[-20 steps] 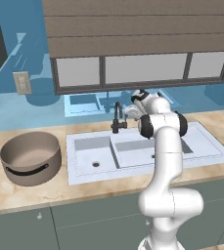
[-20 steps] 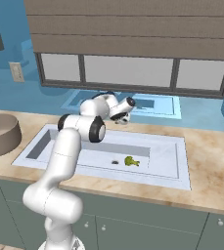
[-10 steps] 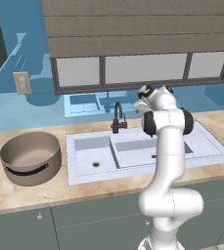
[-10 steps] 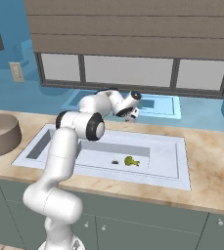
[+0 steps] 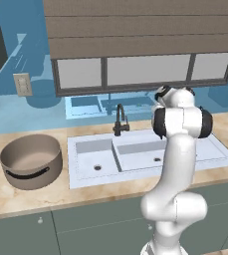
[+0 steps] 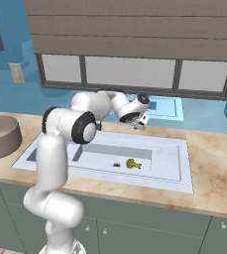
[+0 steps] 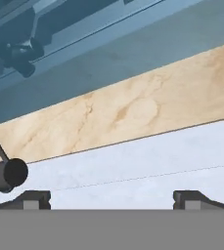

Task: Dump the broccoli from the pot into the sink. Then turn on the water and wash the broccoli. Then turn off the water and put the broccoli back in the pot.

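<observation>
Both base views look forward and down from behind the arm, one from its left and one from its right. They share the sink (image 5: 135,154) (image 6: 110,154), the pot (image 5: 32,160) (image 6: 0,136) far to the end effector's (image 6: 141,120) left, and the window wall beyond it. The hand view sits close, facing past the end effector (image 7: 112,197) across the sink's rim (image 7: 147,166) and the counter (image 7: 123,117) behind it.

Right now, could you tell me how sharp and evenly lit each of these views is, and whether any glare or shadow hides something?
Left base view: flat, even rendered light, no glare, and the arm hides part of the sink. Right base view: sharp, with the broccoli clear in the basin beside a drain. Hand view: soft, stretched close-up of the counter and the dark faucet handle.
</observation>
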You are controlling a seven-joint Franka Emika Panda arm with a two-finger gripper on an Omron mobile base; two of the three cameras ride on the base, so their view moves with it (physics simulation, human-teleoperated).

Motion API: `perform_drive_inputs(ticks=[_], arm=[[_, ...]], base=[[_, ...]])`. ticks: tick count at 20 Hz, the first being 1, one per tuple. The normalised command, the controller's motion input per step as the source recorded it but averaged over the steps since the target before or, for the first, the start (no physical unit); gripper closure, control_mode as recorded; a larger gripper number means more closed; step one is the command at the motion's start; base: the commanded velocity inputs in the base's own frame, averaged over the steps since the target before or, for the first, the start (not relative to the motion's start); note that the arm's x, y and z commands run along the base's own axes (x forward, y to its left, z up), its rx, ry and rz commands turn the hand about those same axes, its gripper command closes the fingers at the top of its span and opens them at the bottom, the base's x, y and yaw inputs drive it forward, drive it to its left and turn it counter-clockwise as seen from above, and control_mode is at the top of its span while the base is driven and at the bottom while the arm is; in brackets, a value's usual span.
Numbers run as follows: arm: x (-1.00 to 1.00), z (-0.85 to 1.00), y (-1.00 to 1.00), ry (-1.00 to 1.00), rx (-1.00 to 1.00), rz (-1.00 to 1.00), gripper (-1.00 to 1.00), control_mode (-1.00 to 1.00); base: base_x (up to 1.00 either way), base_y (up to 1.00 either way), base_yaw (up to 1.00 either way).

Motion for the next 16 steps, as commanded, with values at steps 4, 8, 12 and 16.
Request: perform_drive_inputs(ticks=[4,8,12,16], arm=[[-1.00,0.43,-0.05,0.00,0.00,-0.05,-1.00,-1.00],[-0.99,0.70,-0.02,0.02,0.00,-0.05,-1.00,-1.00],[-0.67,0.82,-0.06,0.11,0.00,-0.08,-1.00,-1.00],[-0.31,0.57,0.00,0.26,-0.01,-0.08,-1.00,-1.00]], base=[[0.00,0.00,0.00],[0.00,0.00,0.00],[0.00,0.00,0.00],[0.00,0.00,0.00]])
